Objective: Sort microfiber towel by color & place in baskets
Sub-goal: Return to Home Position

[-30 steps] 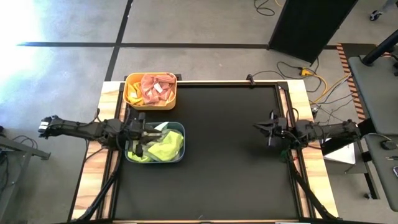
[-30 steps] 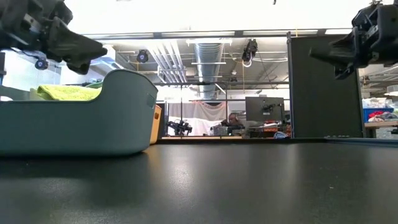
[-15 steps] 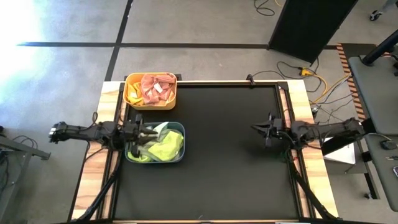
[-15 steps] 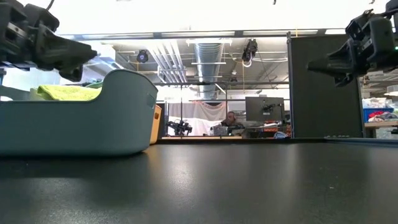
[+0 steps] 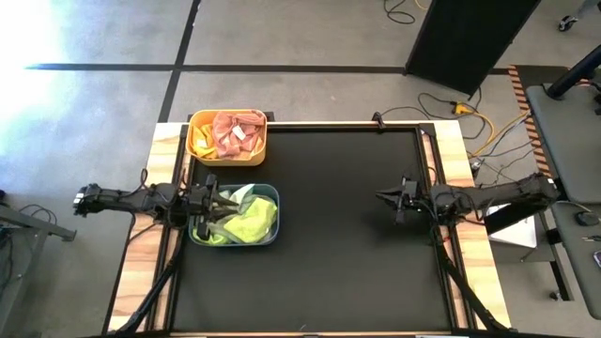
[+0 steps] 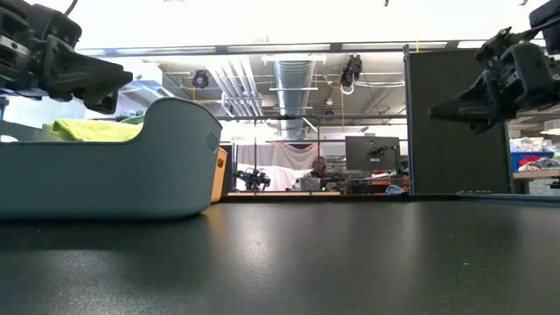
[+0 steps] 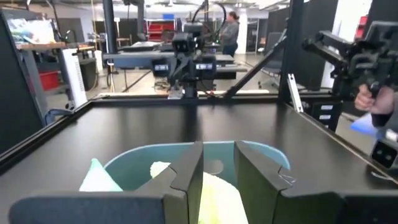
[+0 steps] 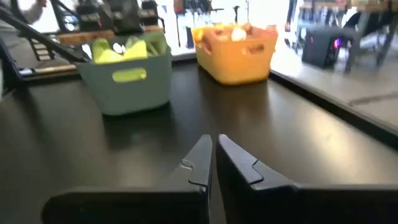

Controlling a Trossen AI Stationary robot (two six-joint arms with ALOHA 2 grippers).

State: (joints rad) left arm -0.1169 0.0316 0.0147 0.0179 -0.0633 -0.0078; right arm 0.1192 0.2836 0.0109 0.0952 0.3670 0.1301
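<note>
From above, the yellow-orange basket [image 5: 228,138] stands at the far left edge of the black table [image 5: 338,253] and is filled with pink towels [image 5: 235,130]. Just nearer stands the blue-grey basket [image 5: 270,218], which holds a green towel [image 5: 250,222]. The left gripper [image 5: 225,202] reaches over that basket's left half. The right gripper [image 5: 380,196] is well apart from both baskets, over bare table near the right edge.

The low view adds height. Both grippers hang clear of the tabletop, the left one above the blue-grey basket's rim. The basket's wall hides all but a strip of green towel and most of the yellow-orange basket behind it. A person [image 6: 320,166] sits far off in the room.

The left wrist view shows its fingers [image 7: 186,177] parted and empty above the towel. A hand [image 7: 380,102] shows beyond the table edge.

The right wrist view shows its fingers pressed nearly together, gripping nothing, with both baskets side by side ahead.
</note>
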